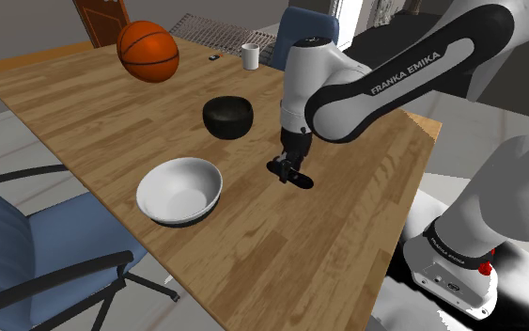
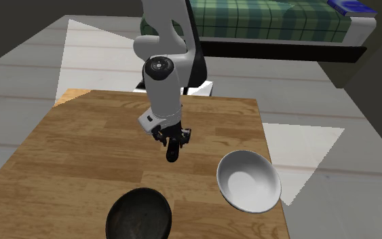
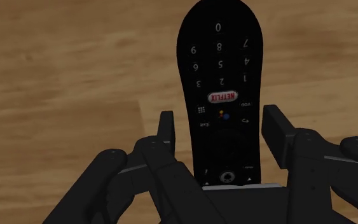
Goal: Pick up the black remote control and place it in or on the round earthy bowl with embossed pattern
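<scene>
The black remote control [image 3: 219, 76], with number keys and a red Netflix button, lies flat on the wooden table [image 1: 84, 103]. My gripper [image 3: 222, 124] is down over its near end, open, one finger on each side. Small gaps show between the fingers [image 3: 167, 130] and the remote's edges. In the shoulder view the gripper [image 1: 290, 165] stands right over the remote [image 1: 297, 177]; in the second exterior view the gripper [image 2: 171, 138] is above the remote [image 2: 172, 153]. A dark round bowl [image 1: 228, 117] [image 2: 140, 216] sits just beyond. A white round bowl [image 1: 179, 191] [image 2: 248, 180] sits to the shoulder view's left.
A basketball [image 1: 147, 52], a white mug [image 1: 250, 56] and a small dark item [image 1: 213, 57] stand at the table's far end. Blue chairs [image 1: 27, 244] [image 1: 309, 23] flank the table. The table edge [image 1: 384, 244] runs close to my stand [image 1: 459, 268].
</scene>
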